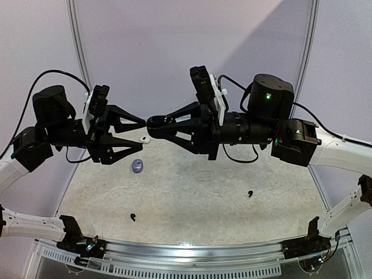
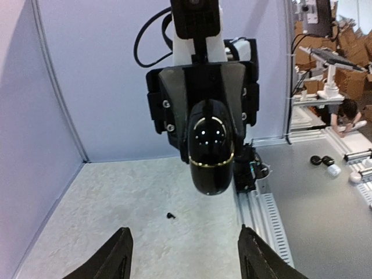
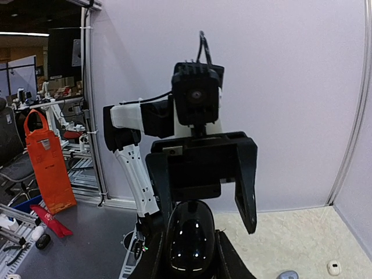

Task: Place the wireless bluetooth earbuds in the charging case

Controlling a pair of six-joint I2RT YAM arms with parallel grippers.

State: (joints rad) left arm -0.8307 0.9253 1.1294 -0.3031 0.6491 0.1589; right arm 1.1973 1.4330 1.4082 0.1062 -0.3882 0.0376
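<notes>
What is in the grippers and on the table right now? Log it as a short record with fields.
left gripper: open, empty, raised, facing the case
right gripper: shut on the charging case, held above the mat
charging case: glossy black, pointed at the left gripper
black earbuds: two, loose on the mat, far apart
small white piece: on the mat below the grippers, likely some small rounded object
grey-blue piece: on the mat, too small to identify
</notes>
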